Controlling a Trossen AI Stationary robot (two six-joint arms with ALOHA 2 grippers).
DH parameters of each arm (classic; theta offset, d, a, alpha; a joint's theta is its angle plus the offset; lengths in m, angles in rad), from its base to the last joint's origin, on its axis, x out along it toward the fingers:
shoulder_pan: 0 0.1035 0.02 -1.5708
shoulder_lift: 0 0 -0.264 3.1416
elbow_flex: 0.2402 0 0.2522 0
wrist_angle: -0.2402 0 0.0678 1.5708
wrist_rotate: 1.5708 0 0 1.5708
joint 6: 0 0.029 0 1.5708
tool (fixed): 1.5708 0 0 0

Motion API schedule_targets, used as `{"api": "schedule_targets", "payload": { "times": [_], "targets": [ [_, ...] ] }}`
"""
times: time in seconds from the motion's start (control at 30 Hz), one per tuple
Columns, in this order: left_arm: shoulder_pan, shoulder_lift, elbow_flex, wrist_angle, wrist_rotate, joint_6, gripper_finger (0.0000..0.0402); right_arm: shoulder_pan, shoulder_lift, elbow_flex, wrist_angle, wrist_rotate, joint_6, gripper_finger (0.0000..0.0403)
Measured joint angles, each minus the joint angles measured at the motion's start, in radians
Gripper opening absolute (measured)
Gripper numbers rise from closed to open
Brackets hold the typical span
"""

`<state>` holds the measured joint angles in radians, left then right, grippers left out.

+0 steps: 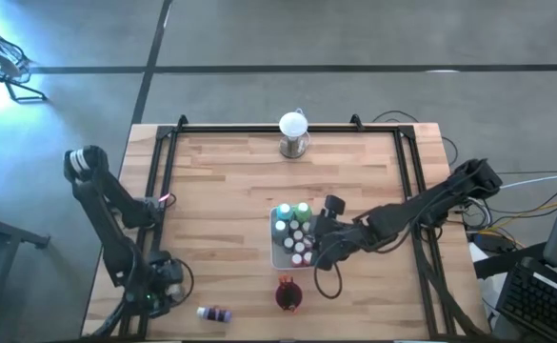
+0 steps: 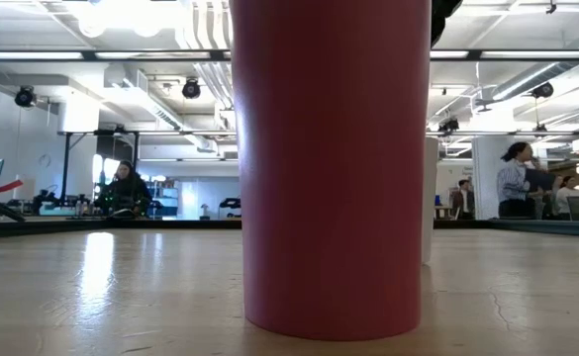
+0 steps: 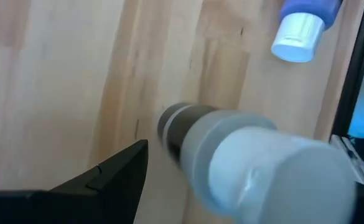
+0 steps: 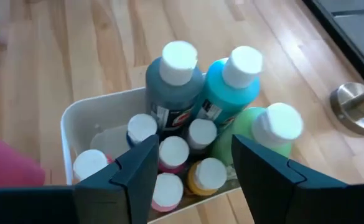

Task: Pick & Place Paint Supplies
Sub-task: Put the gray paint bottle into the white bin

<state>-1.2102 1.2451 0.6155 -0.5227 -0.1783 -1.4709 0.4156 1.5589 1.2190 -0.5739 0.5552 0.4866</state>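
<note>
The right hand (image 4: 191, 168) hung released above the tray (image 4: 70, 121) of bottles (image 4: 172, 74). The left hand (image 1: 154, 291) gaped around an upright bottle (image 1: 213, 313) on the bench (image 1: 221, 191); centre it before closing.

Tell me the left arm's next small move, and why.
Probably ease the left gripper down around the upright white-capped bottle between its fingers. It looks open, and that bottle is still outside the white tray, where the right gripper hovers over the other bottles.
</note>
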Motion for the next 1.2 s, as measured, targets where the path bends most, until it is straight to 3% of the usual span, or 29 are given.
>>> {"api": "schedule_targets", "payload": {
  "times": [0.33, 0.8, 1.0, 1.2],
  "targets": [
    [-0.005, 0.122, 0.0, 0.053, -0.079, 0.069, 0.0292, -0.01, -0.024, 0.0, 0.003, 0.048, -0.015, 0.0207],
    [-0.006, 0.108, 0.022, 0.064, -0.271, 0.164, 0.025, -0.016, -0.032, 0.0, 0.01, 0.051, -0.015, 0.0199],
    [-0.006, 0.107, 0.021, 0.064, -0.286, 0.168, 0.0245, -0.016, -0.036, 0.0, 0.01, 0.05, -0.015, 0.0194],
    [-0.014, 0.107, 0.021, 0.068, -0.238, 0.135, 0.024, -0.016, -0.036, 0.0, 0.01, 0.05, -0.015, 0.0202]
  ]
}}
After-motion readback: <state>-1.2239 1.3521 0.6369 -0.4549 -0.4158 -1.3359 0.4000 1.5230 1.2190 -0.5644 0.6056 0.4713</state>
